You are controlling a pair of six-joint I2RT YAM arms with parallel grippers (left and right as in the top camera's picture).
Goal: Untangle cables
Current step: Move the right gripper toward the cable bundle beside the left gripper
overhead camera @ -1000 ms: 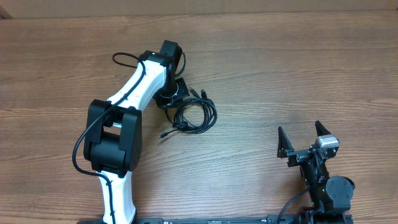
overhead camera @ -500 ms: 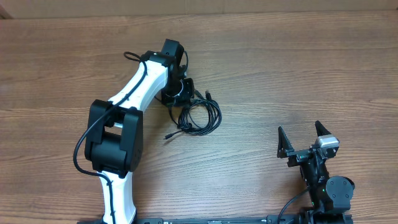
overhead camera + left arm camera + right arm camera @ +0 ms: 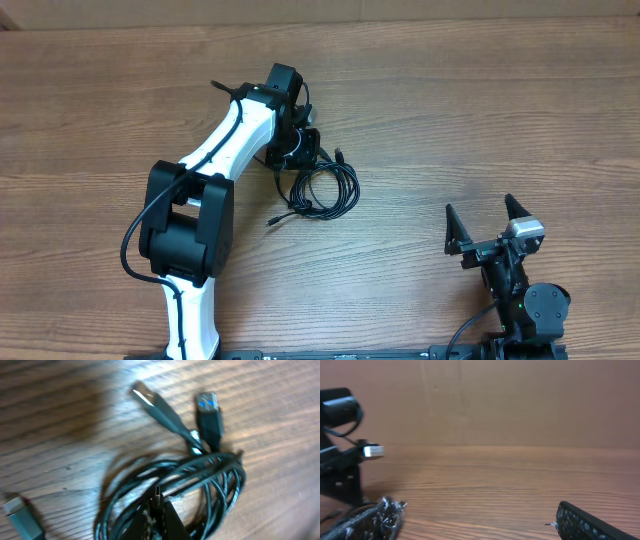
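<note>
The cables (image 3: 325,188) lie as one looped black bundle mid-table, with a loose plug end (image 3: 272,218) trailing toward the front left. In the left wrist view the cables (image 3: 200,480) show two plugs fanning out at the top, one a blue-tongued USB plug (image 3: 207,410), and a grey plug (image 3: 20,515) at the lower left. My left gripper (image 3: 300,152) sits at the bundle's upper left edge. Seen from the wrist, the left gripper (image 3: 159,505) is shut on the coiled cable strands. My right gripper (image 3: 487,225) stands open far to the right, nothing between its fingers (image 3: 595,522).
The white left arm (image 3: 215,150) stretches from the front edge diagonally up to the bundle. A brown wall (image 3: 495,400) closes off the back of the wooden table (image 3: 480,120). The left arm's dark end (image 3: 340,460) shows at the left of the right wrist view.
My left gripper has shifted slightly right, dragging the cable bundle right with it. The right arm has not moved.
</note>
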